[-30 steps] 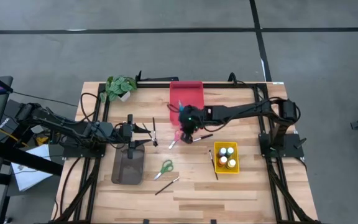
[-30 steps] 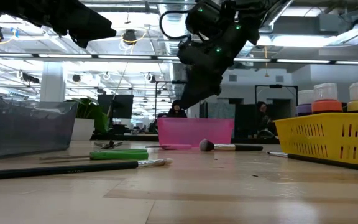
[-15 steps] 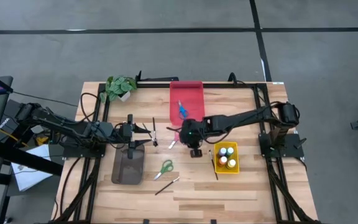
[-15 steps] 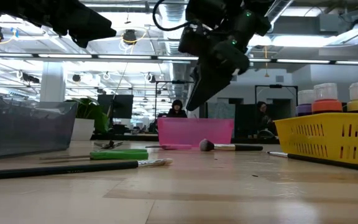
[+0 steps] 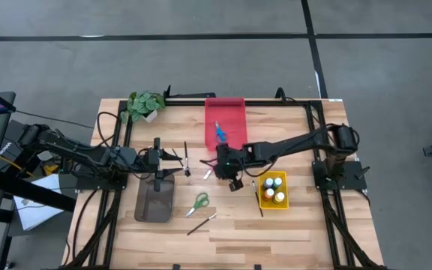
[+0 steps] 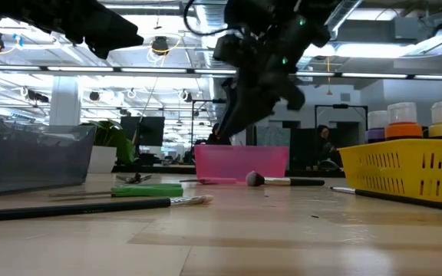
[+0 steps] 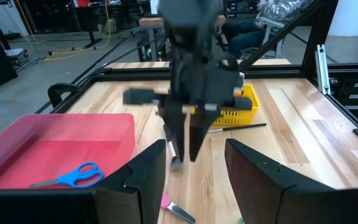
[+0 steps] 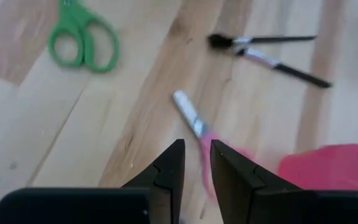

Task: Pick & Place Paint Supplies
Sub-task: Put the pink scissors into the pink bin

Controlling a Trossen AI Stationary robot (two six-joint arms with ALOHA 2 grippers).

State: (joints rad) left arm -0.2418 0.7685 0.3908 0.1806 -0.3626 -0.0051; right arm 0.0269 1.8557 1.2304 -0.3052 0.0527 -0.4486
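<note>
One pink scissors just ahead, right jaws narrow.

Wooden bench with trays and paint supplies spread across it

Beside the right gripper, toward the right arm's base, a yellow tray of paint bottles stands with a dark brush lying along its edge. Beyond the gripper sits the red tray; pink scissors lie just in front of it. Green scissors, another brush and a grey tray lie toward the left arm, and a potted plant stands at the bench's far corner.
</note>
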